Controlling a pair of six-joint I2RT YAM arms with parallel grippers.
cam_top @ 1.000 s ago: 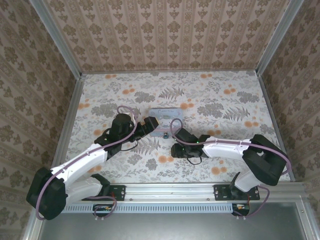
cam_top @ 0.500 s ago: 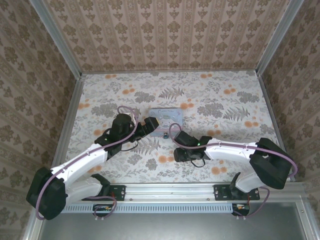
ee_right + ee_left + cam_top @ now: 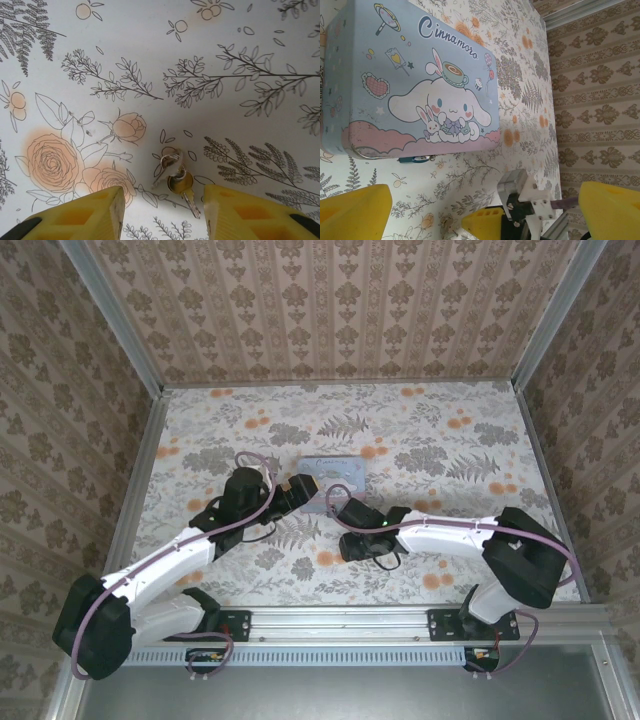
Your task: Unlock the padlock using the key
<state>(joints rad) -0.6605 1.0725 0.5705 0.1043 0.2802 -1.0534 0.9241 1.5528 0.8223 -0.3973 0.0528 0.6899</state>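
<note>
Right gripper shifted left, closer to Cinnamoroll tin, since a second ago; left arm unmoved. Right jaws apart, straddling key lying flat on table, not clamped on it; wire key ring just beyond key head. Left gripper jaws spread wide, holding nothing, facing tin lid. Padlock on table at tin's long edge; touching or just beside, cannot tell. Table covered in floral print: orange blooms, grey ferns. Walls damask wallpaper, with aluminium corner posts. Padlock shackle too small to make out; yellow fingers cut off by frame edges.

White arms, yellow fingers, purple cables.
</note>
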